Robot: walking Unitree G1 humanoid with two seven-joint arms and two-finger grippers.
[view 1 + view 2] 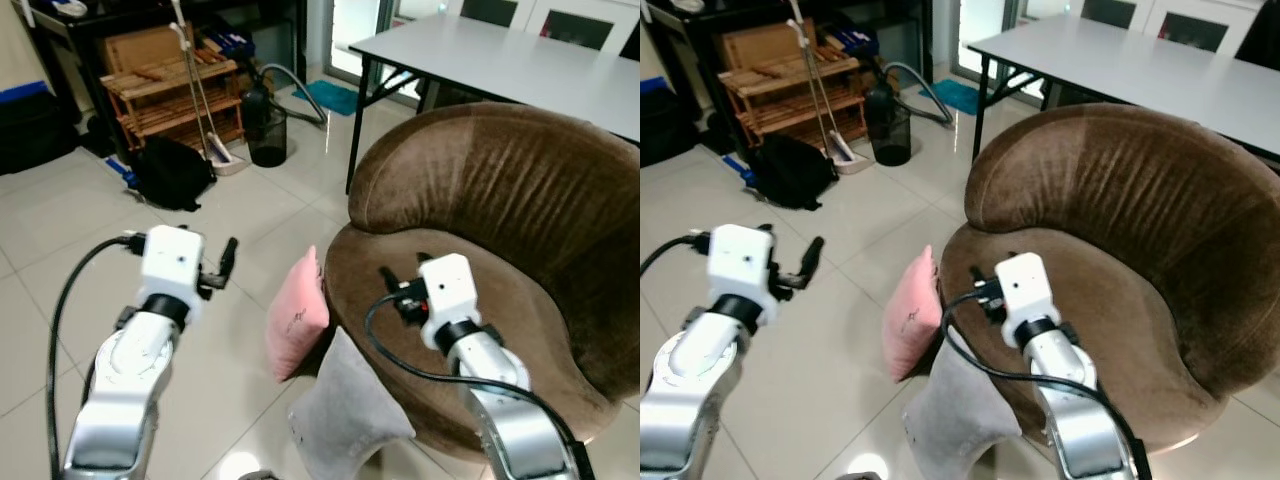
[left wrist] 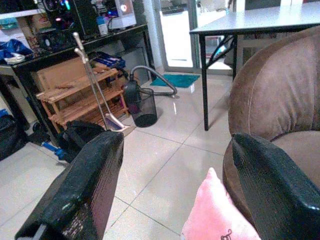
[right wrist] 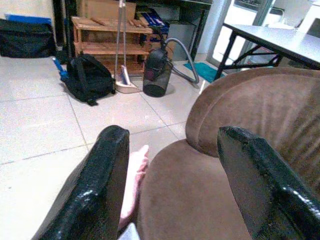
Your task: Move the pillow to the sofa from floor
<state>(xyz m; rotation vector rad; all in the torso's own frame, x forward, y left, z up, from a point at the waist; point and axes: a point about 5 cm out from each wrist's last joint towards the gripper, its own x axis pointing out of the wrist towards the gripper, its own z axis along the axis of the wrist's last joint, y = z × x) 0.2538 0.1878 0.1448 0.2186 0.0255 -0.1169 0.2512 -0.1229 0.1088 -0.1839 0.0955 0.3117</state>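
I note a wooden rack (image 1: 172,95) against the far wall, with a broom (image 1: 196,85) leaning on it. A black backpack (image 1: 172,172) lies on the tiled floor (image 1: 60,235) just in front. Beside the rack stands a dark vacuum cleaner (image 1: 266,128) with a grey hose (image 1: 300,92). A white worktop (image 1: 500,62) on black legs stands further back, a teal mat (image 1: 332,97) near it.

I see a brown sofa (image 1: 500,230) in matt, velvety cloth; pink pillow (image 1: 297,318) and grey pillow (image 1: 345,410) — soft fabric. Floor (image 1: 60,250) is glossy pale tile. Slatted rack (image 1: 170,95) looks like bare wood, backpack (image 1: 172,172) matt black cloth — tabletop (image 1: 520,65) smooth.
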